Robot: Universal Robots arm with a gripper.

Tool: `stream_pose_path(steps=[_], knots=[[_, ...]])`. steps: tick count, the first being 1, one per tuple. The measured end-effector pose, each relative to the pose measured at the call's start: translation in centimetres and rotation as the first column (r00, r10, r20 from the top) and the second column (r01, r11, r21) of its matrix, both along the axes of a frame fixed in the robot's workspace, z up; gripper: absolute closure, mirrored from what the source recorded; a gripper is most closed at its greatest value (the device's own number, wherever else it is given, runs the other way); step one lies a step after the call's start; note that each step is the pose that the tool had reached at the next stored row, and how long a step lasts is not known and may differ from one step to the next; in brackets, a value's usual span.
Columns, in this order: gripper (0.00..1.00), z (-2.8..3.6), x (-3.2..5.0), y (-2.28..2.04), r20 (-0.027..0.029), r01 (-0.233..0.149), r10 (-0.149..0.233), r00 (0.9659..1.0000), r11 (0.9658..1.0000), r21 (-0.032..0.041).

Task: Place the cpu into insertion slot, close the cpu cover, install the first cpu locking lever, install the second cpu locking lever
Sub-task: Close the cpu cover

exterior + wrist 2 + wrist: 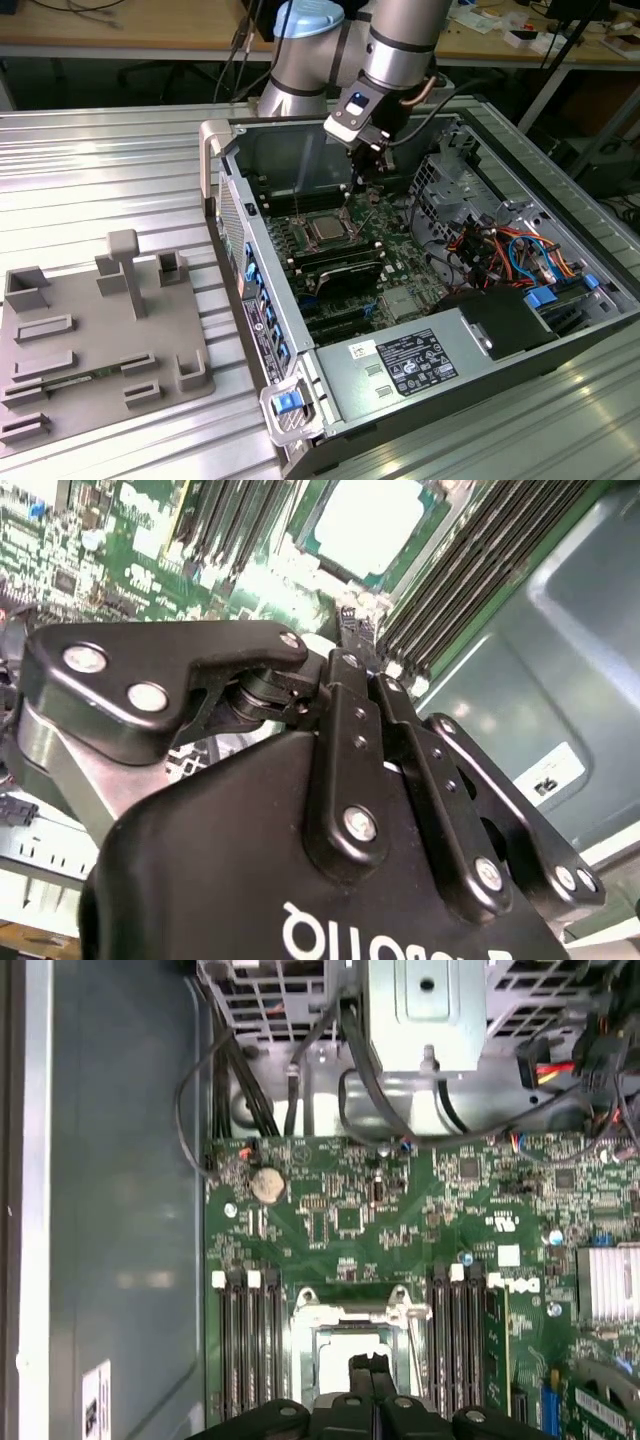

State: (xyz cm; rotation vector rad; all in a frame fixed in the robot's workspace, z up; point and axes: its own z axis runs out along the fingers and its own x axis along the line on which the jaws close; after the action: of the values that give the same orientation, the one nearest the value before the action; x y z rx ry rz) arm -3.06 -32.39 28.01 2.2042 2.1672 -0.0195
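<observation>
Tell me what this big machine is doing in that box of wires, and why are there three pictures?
It is a robot arm reaching into an open computer case. One picture comes from a camera standing off the arm; the two wrist views come from cameras riding on the arm. At the arm's end is a pincer, its two fingers pressed together, with nothing to be seen between them. It hangs over the cpu, a small silver square on the green circuit board. Beside the case, on the metal table, lies a grey tray with slots.
</observation>
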Motion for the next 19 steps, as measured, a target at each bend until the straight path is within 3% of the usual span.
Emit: stream_pose_path(steps=[2, 3, 4, 5, 9, 15, 19], knots=[[0.89, 0.13, 0.49, -0.01, -0.0007, 0.000, 0.000, 1.0000, 1.0000, -0.0003], [0.89, 0.62, 1.58, 0.00, -0.0018, 0.000, 0.000, 1.0000, 1.0000, -0.0002], [0.89, 0.71, 3.09, 0.00, -0.0058, 0.000, 0.000, 1.0000, 1.0000, 0.0000], [0.89, 0.67, 3.94, 0.00, -0.0117, 0.000, 0.000, 0.9999, 1.0000, -0.0002], [0.89, 0.11, 4.33, 0.00, -0.0197, 0.000, 0.000, 0.9998, 1.0000, -0.0003], [0.89, -1.14, 4.33, 0.00, -0.0247, 0.000, 0.000, 0.9997, 1.0000, -0.0002], [0.89, -1.30, 4.30, 0.00, -0.0282, 0.000, 0.000, 0.9996, 1.0000, -0.0005]])
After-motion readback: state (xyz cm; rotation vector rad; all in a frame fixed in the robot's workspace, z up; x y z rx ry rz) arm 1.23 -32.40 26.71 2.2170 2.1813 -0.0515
